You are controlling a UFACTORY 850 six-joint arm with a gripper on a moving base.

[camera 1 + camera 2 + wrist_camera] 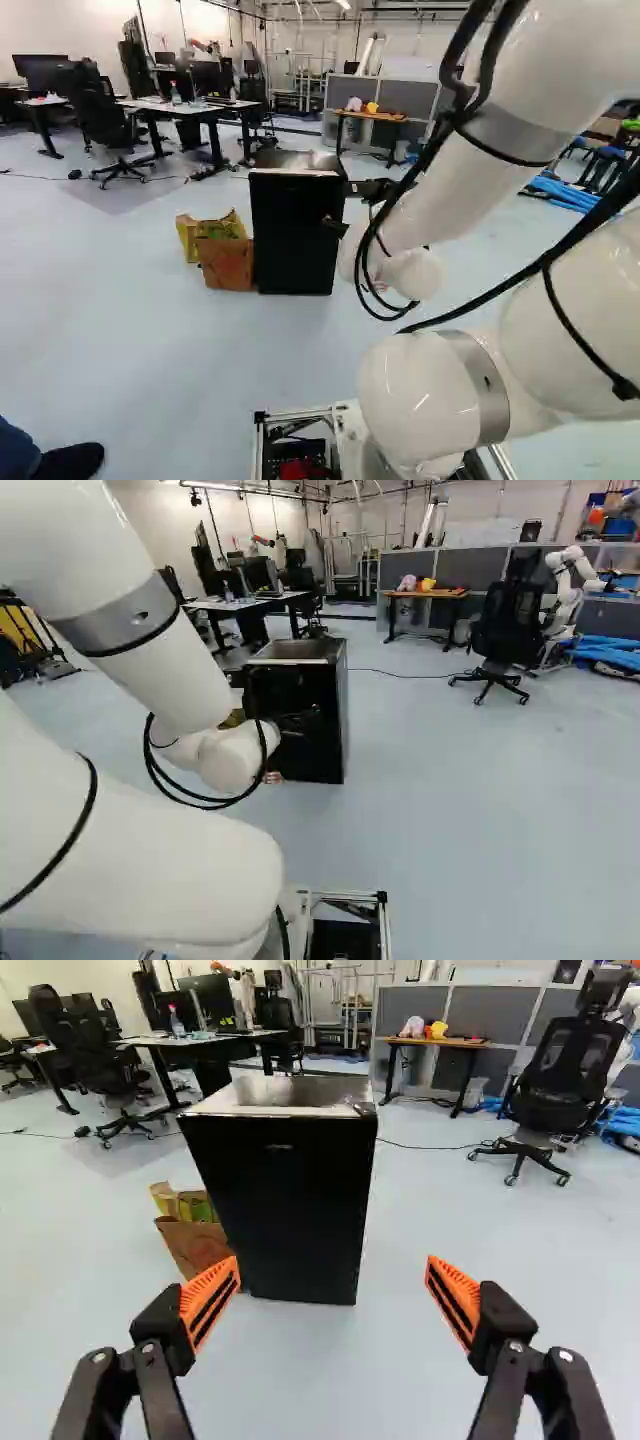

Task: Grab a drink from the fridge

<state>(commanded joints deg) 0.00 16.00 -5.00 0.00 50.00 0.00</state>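
The tall black box-shaped fridge (285, 1200) is seen upright on the pale floor (320, 1370), ahead of the black two-fingered end effector (333, 1265), offset towards the brown bag (195, 1245). The orange-padded fingers (212, 1298) are spread wide, empty; no drink is visible.

Paper bag (192, 1244), office chair (562, 1078).

The fridge (280, 1200) has smooth black front, rather matt, while its top (285, 1090) is glossy like metal. At its left, the brown bag (192, 1248) looks like paper. The near arm (140, 860) is smooth and glossy white, its grey band (115, 615) metallic. The orange pads (207, 1300) are ribbed. The far table (440, 1044) looks wooden, and the floor (320, 1380) is smooth
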